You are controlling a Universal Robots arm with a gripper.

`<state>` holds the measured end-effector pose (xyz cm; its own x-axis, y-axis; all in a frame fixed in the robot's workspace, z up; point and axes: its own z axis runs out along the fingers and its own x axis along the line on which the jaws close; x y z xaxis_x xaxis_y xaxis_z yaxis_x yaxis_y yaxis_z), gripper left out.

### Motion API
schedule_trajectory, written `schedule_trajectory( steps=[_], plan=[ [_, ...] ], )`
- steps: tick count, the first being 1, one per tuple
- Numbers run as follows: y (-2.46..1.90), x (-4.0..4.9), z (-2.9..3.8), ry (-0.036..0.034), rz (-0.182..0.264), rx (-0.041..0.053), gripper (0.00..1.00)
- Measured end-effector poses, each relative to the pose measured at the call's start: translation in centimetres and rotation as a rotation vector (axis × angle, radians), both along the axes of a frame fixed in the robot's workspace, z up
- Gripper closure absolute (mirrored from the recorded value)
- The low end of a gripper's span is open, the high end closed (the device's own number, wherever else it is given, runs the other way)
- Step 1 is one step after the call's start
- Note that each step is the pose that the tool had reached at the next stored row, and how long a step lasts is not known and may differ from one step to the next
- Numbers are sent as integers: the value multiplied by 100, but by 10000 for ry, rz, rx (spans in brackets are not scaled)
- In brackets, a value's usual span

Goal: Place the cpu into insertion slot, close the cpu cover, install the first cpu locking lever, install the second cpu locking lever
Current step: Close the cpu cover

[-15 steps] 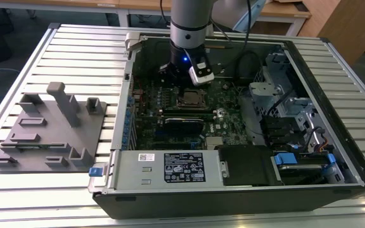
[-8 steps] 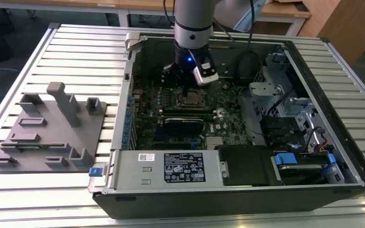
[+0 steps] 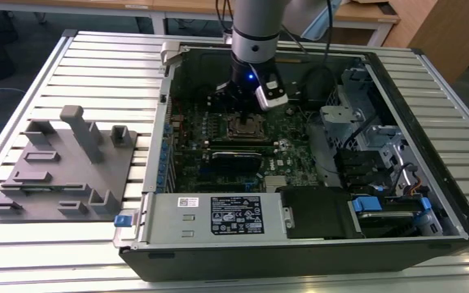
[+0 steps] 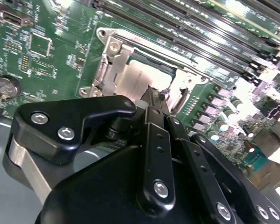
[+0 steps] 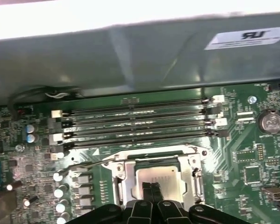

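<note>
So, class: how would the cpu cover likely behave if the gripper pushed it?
The cpu cover looks like thin sheet metal: probably stiff, yet bendable. It seems to lie flat around the cpu, so tipping is unlikely. Its shiny face may let the gripper slip.

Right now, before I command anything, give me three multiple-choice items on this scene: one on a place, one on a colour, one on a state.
1. The end effector is over: A the insertion slot; B the power supply; C the grey fixture plate.
2. The motherboard is: A red; B green; C white.
3. The cpu cover is: A standing upright; B off the board; C lying flat around the cpu.

Answers:
1 A, the arm reaches down to the socket in the exterior view.
2 B, the board is green in both wrist views.
3 C, the cpu shows through the cover's window in the first wrist view.
</note>
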<state>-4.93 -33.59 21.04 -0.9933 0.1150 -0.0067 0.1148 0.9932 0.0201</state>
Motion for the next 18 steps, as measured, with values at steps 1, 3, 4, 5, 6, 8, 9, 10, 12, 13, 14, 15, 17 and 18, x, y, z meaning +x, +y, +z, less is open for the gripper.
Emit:
schedule_trajectory(
  steps=[1,3,4,5,6,8,9,10,12,13,14,15,17,18],
  plan=[
    [0,10,0,0,1,-1,90],
    [0,16,0,0,0,-1,90],
    [0,16,4,1,0,-2,90],
    [0,17,14,1,0,-1,90],
    [0,17,29,1,0,-1,90],
    [0,17,52,1,0,-2,90],
    [0,17,56,0,0,0,90],
    [1,17,56,-1,0,1,90],
    [0,17,54,-19,2,4,90],
    [0,17,55,-36,2,9,90],
    [0,17,54,-51,1,10,90],
    [0,17,54,-63,1,11,90],
    [0,17,54,-65,0,11,90],
    [0,17,54,-69,0,10,90]
  ],
)
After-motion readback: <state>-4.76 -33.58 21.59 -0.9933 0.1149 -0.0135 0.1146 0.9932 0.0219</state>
